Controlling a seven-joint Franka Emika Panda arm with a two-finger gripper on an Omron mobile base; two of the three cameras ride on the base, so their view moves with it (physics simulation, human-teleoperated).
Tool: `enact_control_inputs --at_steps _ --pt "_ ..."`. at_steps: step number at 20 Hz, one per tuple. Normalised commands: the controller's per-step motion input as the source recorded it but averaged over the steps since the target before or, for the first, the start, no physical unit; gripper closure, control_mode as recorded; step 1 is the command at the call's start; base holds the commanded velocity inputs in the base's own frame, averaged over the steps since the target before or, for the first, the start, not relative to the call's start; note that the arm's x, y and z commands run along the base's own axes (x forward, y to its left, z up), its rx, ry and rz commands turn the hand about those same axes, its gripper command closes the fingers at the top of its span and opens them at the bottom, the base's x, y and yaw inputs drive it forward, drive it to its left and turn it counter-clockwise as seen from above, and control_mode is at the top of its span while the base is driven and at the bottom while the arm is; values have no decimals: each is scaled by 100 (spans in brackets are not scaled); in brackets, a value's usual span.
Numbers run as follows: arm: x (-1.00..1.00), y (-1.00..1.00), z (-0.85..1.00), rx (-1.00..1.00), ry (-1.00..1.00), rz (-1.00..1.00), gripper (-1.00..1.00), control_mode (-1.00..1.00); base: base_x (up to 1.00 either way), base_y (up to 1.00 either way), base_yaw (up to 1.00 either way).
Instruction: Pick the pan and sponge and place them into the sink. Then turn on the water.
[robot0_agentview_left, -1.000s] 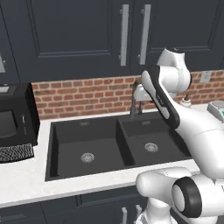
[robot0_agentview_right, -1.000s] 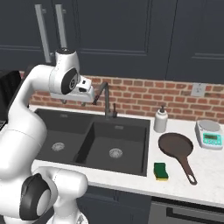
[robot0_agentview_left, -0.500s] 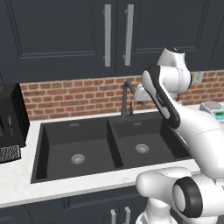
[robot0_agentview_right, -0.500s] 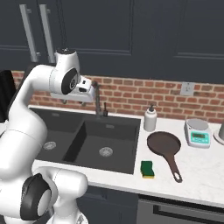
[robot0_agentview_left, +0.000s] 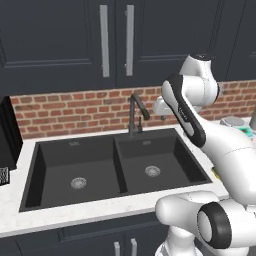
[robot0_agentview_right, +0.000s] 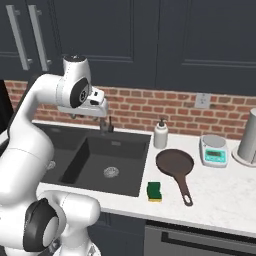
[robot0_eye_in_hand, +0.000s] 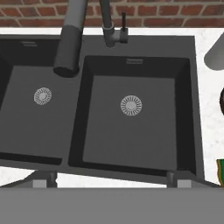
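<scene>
The gripper (robot0_eye_in_hand: 105, 181) is held wide open and empty above the sink (robot0_agentview_right: 142, 165), while the pan (robot0_agentview_right: 174, 163) and sponge (robot0_agentview_right: 154, 190) lie on the counter at the sink's three o'clock. The faucet (robot0_agentview_left: 136, 111) could be struck if the arm is swung low. Open counter is left around the pan's handle, though the sponge sits near the counter's front edge.

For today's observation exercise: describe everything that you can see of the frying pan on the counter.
The pan is small, round, shallow and reddish-brown, with a matte look and a long thin straight handle pointing toward the counter's front edge. It lies flat and empty on the white counter, right of the sink, apart from the sponge. Nothing grips it.
</scene>
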Motion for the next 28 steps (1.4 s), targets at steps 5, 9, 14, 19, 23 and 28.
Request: enact_control_inputs --at_steps 5,9,14,19,23,28 --pt "0 0 0 0 0 0 -100 100 0 -44 0" --pt "0 0 0 0 0 0 -100 100 0 -41 0" --pt "0 -14 -2 0 0 0 -100 -100 0 -24 0" --pt "0 -38 -5 0 0 0 -100 -100 0 0 0" --pt "0 -41 -7 0 0 0 -100 -100 0 0 0" --pt "0 -50 -14 0 0 0 -100 -100 0 0 0"
